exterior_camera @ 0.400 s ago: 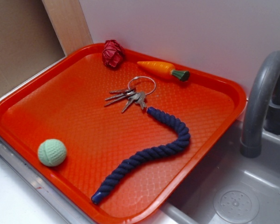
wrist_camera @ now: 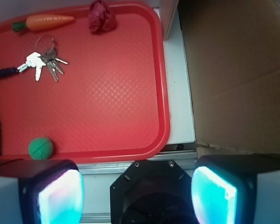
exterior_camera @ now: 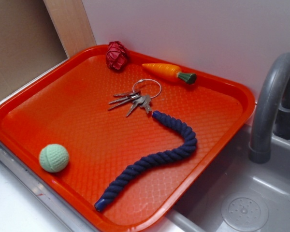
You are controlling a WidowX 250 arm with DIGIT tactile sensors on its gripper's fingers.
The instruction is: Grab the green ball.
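Ball: small pale mint-green ribbed ball sits near orange-red plastic tray's edge.
Gripper: gripper spread wide, holding nothing, apart from ball.

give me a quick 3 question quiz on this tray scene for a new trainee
1. True or false: the green ball is already held by the tool.
2. Multiple choice: what lies closest to the keys on the orange tray?
A. the end of the blue rope
B. the green ball
C. the grey tap
3. Fill in: the toy carrot lies along the back rim beside the dark ____ ball.

Key
1. False: the ball sits alone near the tray's front rim, and the tool is open and well apart from it.
2. A
3. red
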